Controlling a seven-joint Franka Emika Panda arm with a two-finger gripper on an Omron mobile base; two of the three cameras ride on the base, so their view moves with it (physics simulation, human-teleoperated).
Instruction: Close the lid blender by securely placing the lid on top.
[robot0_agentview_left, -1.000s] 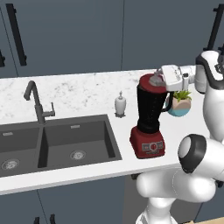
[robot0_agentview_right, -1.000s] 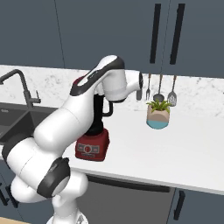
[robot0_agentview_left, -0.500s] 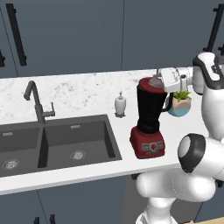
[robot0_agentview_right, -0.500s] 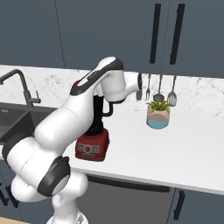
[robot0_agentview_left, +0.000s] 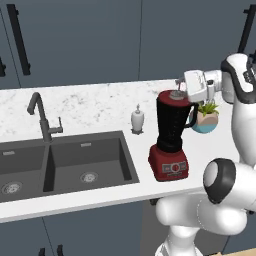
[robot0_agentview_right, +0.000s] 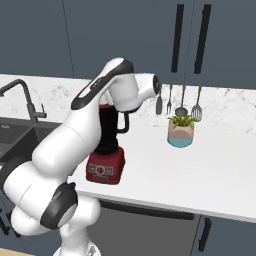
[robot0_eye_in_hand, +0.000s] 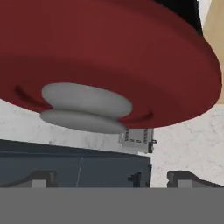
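The blender stands on the counter with its boxy red base and dark tapered jar. In the right base view my arm covers part of the jar above the base. The red lid with its grey knob lies on the jar's rim. In the hand view the lid looms close, its knob facing the camera. My gripper hovers level with the jar's top on its right side. It is open, fingertips spread wide and holding nothing, the gripper just short of the lid.
A white soap dispenser stands left of the blender, beside the double sink and faucet. A potted plant sits right of the jar, close under my hand. Utensils hang on the back wall. Dark cabinets hang above.
My hand has risen slightly, away from the jar's top. The lid has come down flat onto the jar, and the blender has stayed where it was.
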